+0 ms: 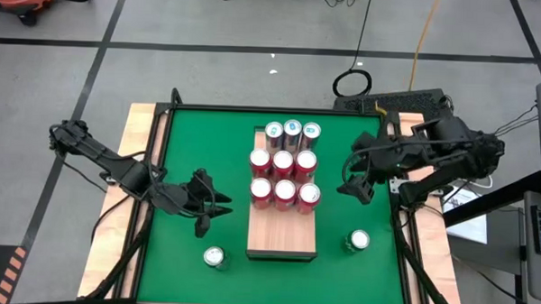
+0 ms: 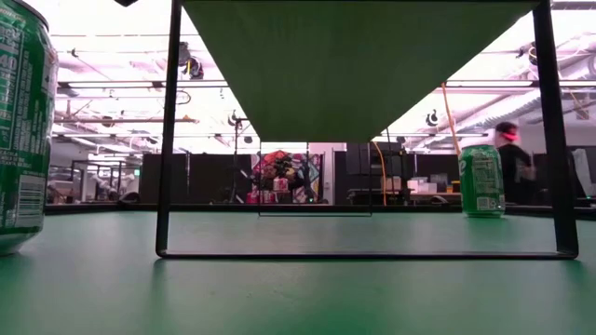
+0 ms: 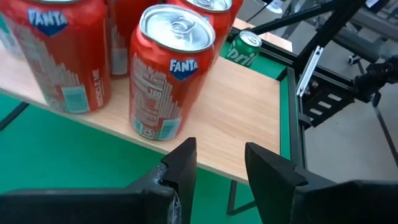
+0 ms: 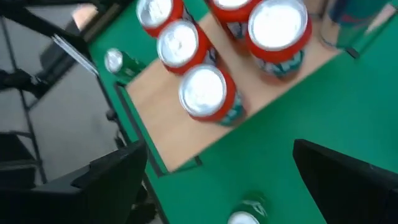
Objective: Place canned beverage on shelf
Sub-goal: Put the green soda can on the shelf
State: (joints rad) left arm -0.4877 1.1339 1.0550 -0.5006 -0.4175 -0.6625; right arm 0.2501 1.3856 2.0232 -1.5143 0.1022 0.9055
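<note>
The pale wooden shelf stands raised on thin black legs over the green table. Several cans, mostly red Fanta, stand upright on its far part; its near part is bare. One green Sprite can stands on the table left of the shelf, another stands to its right. My left gripper hovers left of the shelf, mostly closed, with nothing between its fingers. My right gripper hangs right of the shelf, wide open and empty, above the right green can.
Wooden strips and a black frame edge the green table. Bare green surface lies on both sides of the shelf. In the low view the shelf's underside spans the top. A person shows in the room beyond.
</note>
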